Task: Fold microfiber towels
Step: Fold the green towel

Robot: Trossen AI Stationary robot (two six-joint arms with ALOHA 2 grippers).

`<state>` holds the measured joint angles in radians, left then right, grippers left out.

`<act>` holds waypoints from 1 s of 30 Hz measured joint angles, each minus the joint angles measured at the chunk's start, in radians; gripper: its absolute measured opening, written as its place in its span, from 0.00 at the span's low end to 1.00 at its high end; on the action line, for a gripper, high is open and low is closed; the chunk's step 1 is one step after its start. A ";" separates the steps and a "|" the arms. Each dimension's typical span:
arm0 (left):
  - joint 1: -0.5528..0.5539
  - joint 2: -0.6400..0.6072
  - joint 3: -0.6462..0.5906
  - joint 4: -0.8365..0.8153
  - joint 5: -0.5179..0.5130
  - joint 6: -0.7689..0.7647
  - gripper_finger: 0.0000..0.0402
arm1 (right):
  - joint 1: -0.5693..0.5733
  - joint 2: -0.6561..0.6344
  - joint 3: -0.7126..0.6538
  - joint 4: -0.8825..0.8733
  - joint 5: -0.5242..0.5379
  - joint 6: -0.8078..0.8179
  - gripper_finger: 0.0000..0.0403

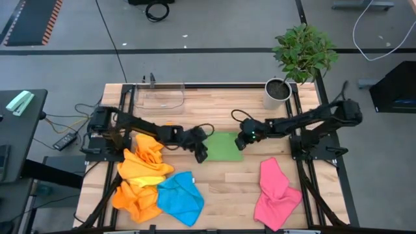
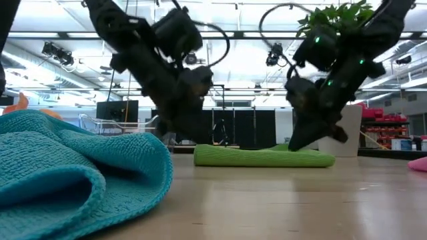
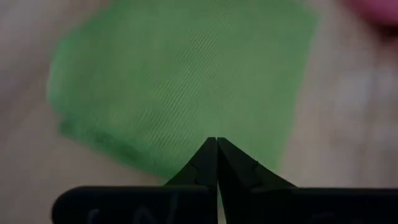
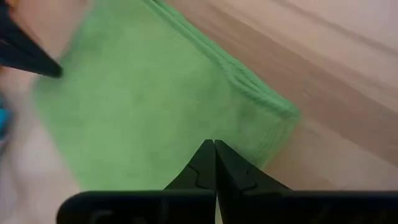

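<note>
While the green towel [image 1: 224, 147] lies folded flat mid-worktop [image 1: 227, 185], its long axis running between my arms, my left pincer [image 1: 201, 156] sits pressed together at its near-left corner. My right pincer [image 1: 242, 143], likewise pressed together and empty, is at the opposite edge. Both seem equally near.

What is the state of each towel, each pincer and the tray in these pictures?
green towel: folded flat, lying at table centre
orange towels: crumpled heap, unfolded
blue towel: crumpled, unfolded
pink towel: crumpled, unfolded
left pincer: shut, at the green towel's left edge, holding nothing
right pincer: shut, at the green towel's right edge, holding nothing
clear tray: upright, nothing seen inside
</note>
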<state>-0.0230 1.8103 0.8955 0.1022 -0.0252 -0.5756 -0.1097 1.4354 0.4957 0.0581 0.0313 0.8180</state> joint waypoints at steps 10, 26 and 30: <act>-0.033 0.010 0.001 -0.027 0.001 -0.073 0.04 | -0.066 0.054 0.009 0.023 -0.019 -0.055 0.01; 0.023 -0.477 -0.037 -0.396 -0.156 0.064 0.02 | 0.102 0.194 0.247 0.043 0.049 -0.016 0.01; 0.002 -0.552 -0.113 -0.394 -0.155 0.036 0.03 | 0.114 0.335 0.294 0.112 0.026 -0.003 0.01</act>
<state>-0.0209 1.2587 0.7830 -0.2921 -0.1803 -0.5392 0.0048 1.7704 0.7893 0.1699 0.0573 0.8150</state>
